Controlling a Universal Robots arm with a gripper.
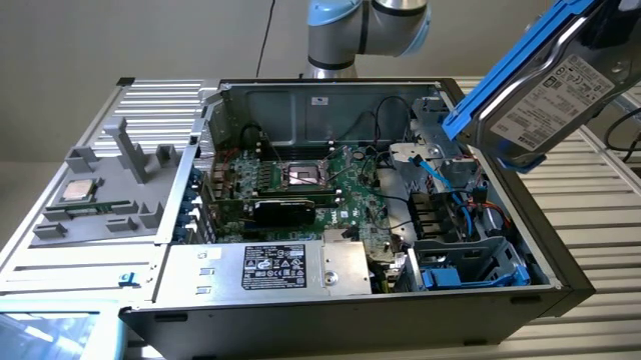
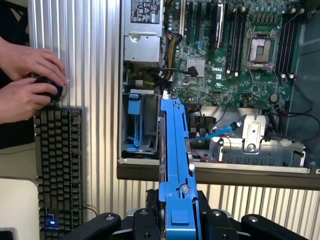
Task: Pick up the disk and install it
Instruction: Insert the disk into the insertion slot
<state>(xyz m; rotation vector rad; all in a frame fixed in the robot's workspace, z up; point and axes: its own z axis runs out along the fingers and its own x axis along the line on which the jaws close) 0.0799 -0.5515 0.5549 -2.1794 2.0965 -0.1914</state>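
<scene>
Tool (image 2: 180, 222) pinching the disk (image 1: 549, 90): black jaws pressed on either side of its blue plastic frame. The disk hangs in the air, tilted, at the exterior view's upper right, over the right side of the open case (image 1: 331, 311) and clear of it.

Disk: flat silver metal rectangle with a white printed label and a blue frame along its edges. The wrist view sees it edge-on as a narrow blue rail.

Inside the case:
- green motherboard (image 1: 300, 176)
- grey sheet-metal drive cage (image 1: 466, 262) with blue plastic parts, near right
- silver labelled supply box (image 1: 270, 266), near wall

The case sits on a ribbed metal bench (image 1: 591, 195). A person's hands (image 2: 27, 62) are beside a black keyboard (image 2: 57, 165).
</scene>
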